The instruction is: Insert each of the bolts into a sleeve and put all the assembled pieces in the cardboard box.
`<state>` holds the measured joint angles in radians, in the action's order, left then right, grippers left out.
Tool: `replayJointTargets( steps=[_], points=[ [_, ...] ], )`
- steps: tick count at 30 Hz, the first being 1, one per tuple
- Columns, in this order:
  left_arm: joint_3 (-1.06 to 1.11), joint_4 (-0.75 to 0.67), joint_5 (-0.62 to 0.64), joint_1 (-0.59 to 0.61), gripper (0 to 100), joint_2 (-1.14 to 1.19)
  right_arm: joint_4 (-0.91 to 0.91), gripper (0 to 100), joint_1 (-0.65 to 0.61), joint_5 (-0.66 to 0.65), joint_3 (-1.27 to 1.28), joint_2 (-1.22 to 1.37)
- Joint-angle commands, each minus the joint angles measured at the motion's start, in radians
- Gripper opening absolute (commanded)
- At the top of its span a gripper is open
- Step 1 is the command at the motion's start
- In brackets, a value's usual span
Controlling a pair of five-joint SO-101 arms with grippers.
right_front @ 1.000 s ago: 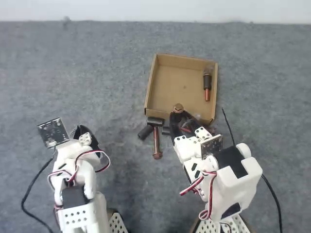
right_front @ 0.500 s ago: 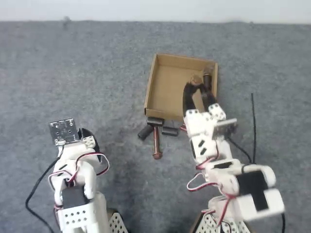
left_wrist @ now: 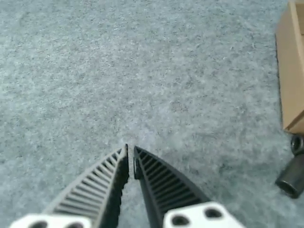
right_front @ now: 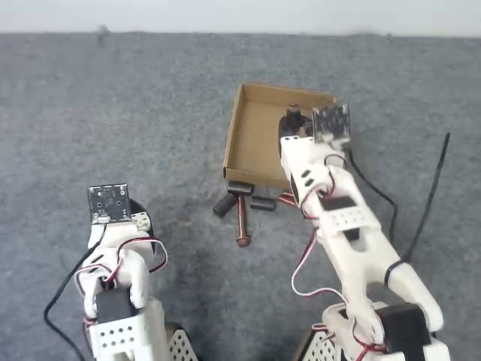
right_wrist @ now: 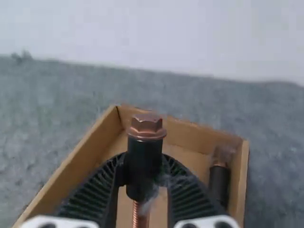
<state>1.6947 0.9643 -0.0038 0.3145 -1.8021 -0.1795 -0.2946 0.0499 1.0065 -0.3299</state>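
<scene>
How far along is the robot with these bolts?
Done: one assembled piece lies in the cardboard box. In hand: the right gripper holds a second sleeved bolt above the box. Left: bare bolts and loose sleeves lie on the carpet before the box; the left gripper is shut and empty.

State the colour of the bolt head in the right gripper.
Copper-brown bolt head; the right wrist view shows it best.

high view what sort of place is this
Probably a robotics test bench: two white plastic arms with exposed wiring, a grey felt-like mat, and a brown cardboard box; the right one's jaws hold a copper bolt in a black sleeve over it.
</scene>
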Motion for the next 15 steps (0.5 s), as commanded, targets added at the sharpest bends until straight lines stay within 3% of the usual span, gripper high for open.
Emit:
replayJointTargets(
  steps=[1,7,15],
  points=[
    [-0.008,0.006,-0.012,0.006,1,-0.014,0.245,0.6,0.015,-0.014,-0.233,0.005],
    [-0.008,0.006,-0.012,0.006,1,-0.014,0.472,0.6,0.016,-0.015,-0.483,0.145],
    [-0.008,0.006,-0.014,0.006,1,-0.014,0.944,0.6,0.053,-0.015,-0.968,0.418]
  ],
)
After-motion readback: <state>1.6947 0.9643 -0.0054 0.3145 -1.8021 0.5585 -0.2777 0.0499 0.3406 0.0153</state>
